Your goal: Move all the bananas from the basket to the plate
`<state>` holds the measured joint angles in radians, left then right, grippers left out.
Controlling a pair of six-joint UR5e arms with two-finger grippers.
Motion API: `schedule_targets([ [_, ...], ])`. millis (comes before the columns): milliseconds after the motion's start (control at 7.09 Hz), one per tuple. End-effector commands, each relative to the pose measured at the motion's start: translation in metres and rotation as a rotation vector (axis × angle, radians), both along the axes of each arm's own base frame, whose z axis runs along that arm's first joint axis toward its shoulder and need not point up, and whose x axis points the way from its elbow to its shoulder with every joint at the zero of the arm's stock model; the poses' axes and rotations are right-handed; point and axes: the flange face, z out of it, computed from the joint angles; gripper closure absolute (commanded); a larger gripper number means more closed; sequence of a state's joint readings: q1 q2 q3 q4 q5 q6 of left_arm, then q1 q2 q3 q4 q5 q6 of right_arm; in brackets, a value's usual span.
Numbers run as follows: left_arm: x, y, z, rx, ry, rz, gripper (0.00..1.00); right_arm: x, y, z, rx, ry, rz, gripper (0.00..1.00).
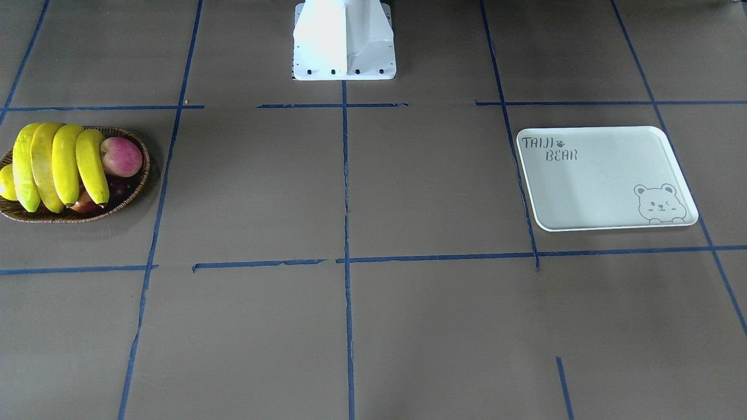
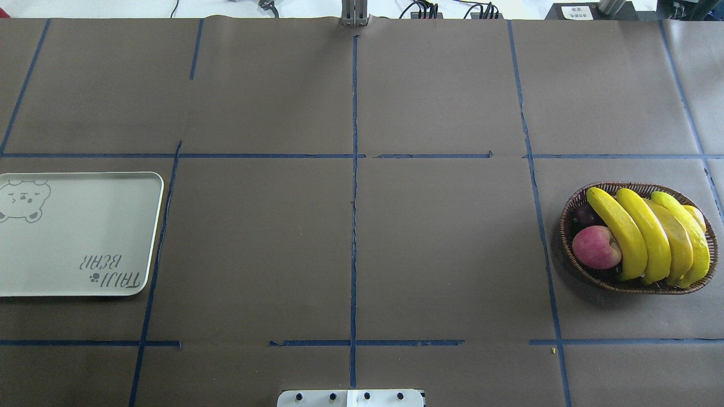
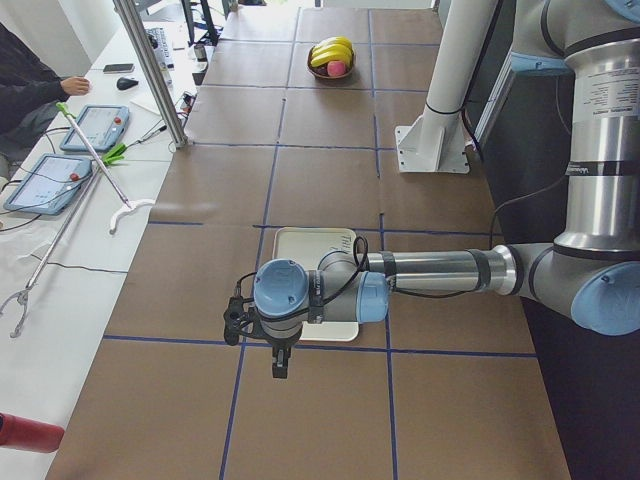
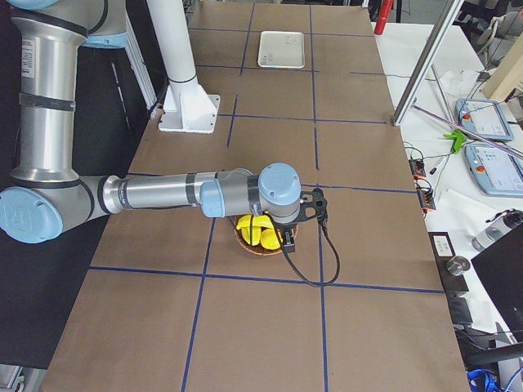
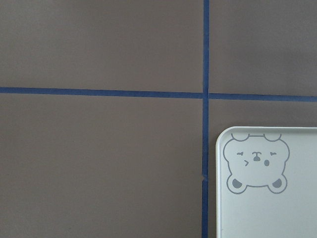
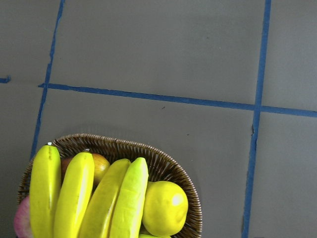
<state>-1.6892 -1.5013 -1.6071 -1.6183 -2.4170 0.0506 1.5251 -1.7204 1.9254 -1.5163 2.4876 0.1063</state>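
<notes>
Four yellow bananas (image 1: 58,163) lie side by side in the wicker basket (image 1: 70,219). They also show in the overhead view (image 2: 650,237) and the right wrist view (image 6: 84,198). The pale plate (image 1: 601,186) printed "TAIJI BEAR" lies bare at the other end of the table; its bear corner shows in the left wrist view (image 5: 277,218). My left gripper (image 3: 278,362) hangs high beside the plate's end. My right gripper (image 4: 288,235) hangs high over the basket. Both show only in the side views, so I cannot tell whether they are open or shut.
A red apple (image 1: 121,156), a dark fruit (image 2: 585,215) and a stubby yellow fruit (image 6: 165,207) share the basket. The white robot base (image 1: 344,41) stands at the table's middle edge. An operator and tablets (image 3: 95,125) are beside the table.
</notes>
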Motion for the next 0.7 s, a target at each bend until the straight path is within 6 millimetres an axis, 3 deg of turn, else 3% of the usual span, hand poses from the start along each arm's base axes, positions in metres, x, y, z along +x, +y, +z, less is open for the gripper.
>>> schedule_targets([
  [0, 0.000, 0.001, 0.001, -0.002, -0.001, 0.000, 0.00, -0.037, 0.009, -0.029, -0.033, -0.001, -0.007, 0.02],
  [423, 0.000, 0.001, 0.001, -0.002, -0.001, 0.000, 0.00, -0.091, 0.053, -0.013, -0.053, -0.027, 0.048, 0.04],
  [564, 0.000, 0.001, 0.003, -0.004, -0.001, 0.001, 0.00, -0.111, 0.056, -0.010, -0.031, 0.005, 0.019, 0.05],
])
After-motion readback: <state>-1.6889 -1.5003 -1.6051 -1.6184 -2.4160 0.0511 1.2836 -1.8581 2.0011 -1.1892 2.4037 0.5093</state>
